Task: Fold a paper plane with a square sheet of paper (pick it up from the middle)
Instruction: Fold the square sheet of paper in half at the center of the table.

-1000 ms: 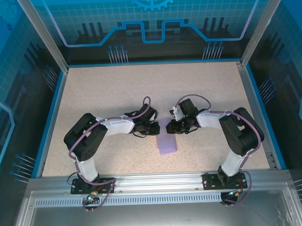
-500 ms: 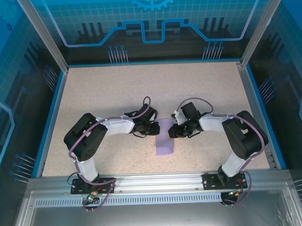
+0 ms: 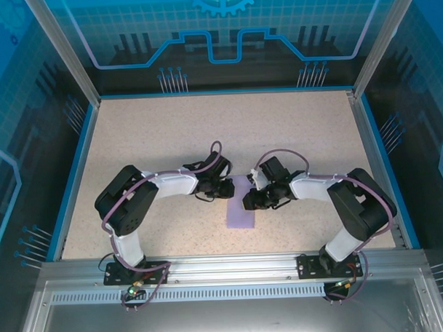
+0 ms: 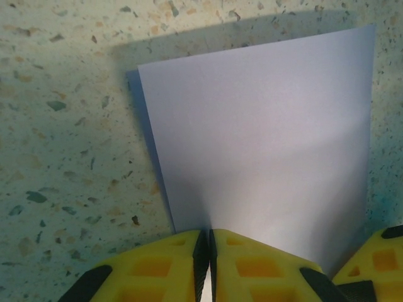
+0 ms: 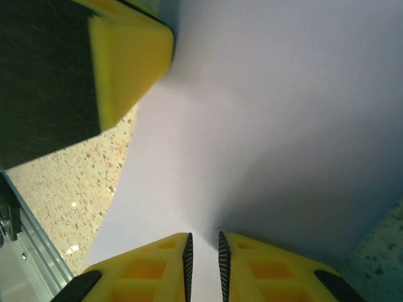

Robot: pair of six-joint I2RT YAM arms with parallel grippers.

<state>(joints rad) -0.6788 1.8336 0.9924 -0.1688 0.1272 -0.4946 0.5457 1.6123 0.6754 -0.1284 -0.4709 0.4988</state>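
Note:
The square sheet of paper (image 3: 240, 217) is lavender and shows from above as a narrow upright rectangle between the two arms. My left gripper (image 3: 227, 189) is at its left edge. In the left wrist view the yellow fingers (image 4: 170, 264) of the left gripper (image 4: 209, 242) are shut on the near edge of the sheet (image 4: 264, 126). My right gripper (image 3: 247, 203) reaches in from the right. Its jaws (image 5: 203, 251) stand a narrow gap apart with the sheet (image 5: 271, 126) running between them. No folded plane shape is to be seen.
The speckled beige table (image 3: 148, 139) has a blue raised border. A metal rail (image 3: 225, 268) with both arm bases runs along the near edge. The left gripper's yellow finger (image 5: 126, 63) sits close to the right wrist camera, so the two grippers are nearly touching.
My right gripper has moved toward the near edge and slightly left. The sheet has shifted left with it. The left arm has stayed still.

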